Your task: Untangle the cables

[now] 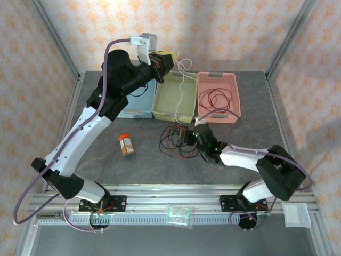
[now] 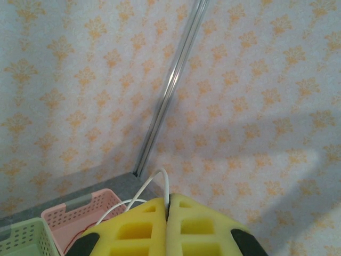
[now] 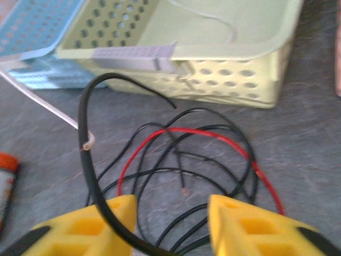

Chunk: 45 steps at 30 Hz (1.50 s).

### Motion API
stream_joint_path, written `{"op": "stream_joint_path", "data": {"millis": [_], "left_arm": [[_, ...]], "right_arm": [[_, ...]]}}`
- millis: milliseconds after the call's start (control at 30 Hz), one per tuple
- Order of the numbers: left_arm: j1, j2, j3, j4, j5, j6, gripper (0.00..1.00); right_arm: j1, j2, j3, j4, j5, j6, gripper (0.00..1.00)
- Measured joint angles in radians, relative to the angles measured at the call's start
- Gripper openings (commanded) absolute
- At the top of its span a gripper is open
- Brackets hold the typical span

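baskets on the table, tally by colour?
blue basket: 1
yellow-green basket: 1
pink basket: 1
Total: 3

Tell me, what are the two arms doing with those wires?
Left gripper shut on white cable, high above baskets. Right gripper open, low over tangled black cable and red cable. Bottle lies well aside.
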Motion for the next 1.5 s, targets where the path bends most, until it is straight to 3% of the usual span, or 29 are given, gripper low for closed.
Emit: {"op": "stream_joint_path", "data": {"millis": [100, 200, 733, 800, 967, 1067, 1233, 1500], "left_arm": [[0.0, 0.0, 0.016, -0.012, -0.002, 0.01, 0.0], [0.0, -0.009, 0.019, -0.026, -0.014, 0.024, 0.0], [0.0, -0.088, 0.171, -0.144, -0.249, 0.138, 0.0], [0.0, -0.09, 0.185, -0.146, -0.265, 0.151, 0.0], [0.0, -0.06, 0.215, -0.153, -0.27, 0.155, 0.0], [0.0, -0.018, 0.222, -0.153, -0.27, 0.155, 0.0], [0.0, 0.071, 0.223, -0.153, -0.269, 0.154, 0.0], [0.045, 0.245, 0.281, -0.142, -0.232, 0.15, 0.0]], "right_arm": [[0.0, 0.033, 0.027, -0.032, 0.072, 0.048, 0.18], [0.0, 0.055, 0.034, -0.047, 0.103, 0.084, 0.14], [0.0, 0.083, 0.032, -0.133, 0.145, 0.128, 0.12], [0.0, 0.082, 0.029, -0.133, 0.141, 0.131, 0.18], [0.012, 0.018, 0.0, -0.141, 0.113, 0.098, 0.53], [0.019, -0.083, -0.007, -0.153, 0.101, 0.073, 0.67], [0.019, -0.261, -0.007, -0.19, 0.132, 0.042, 0.77], [0.019, -0.439, 0.002, -0.296, 0.246, 0.008, 0.81]]}}
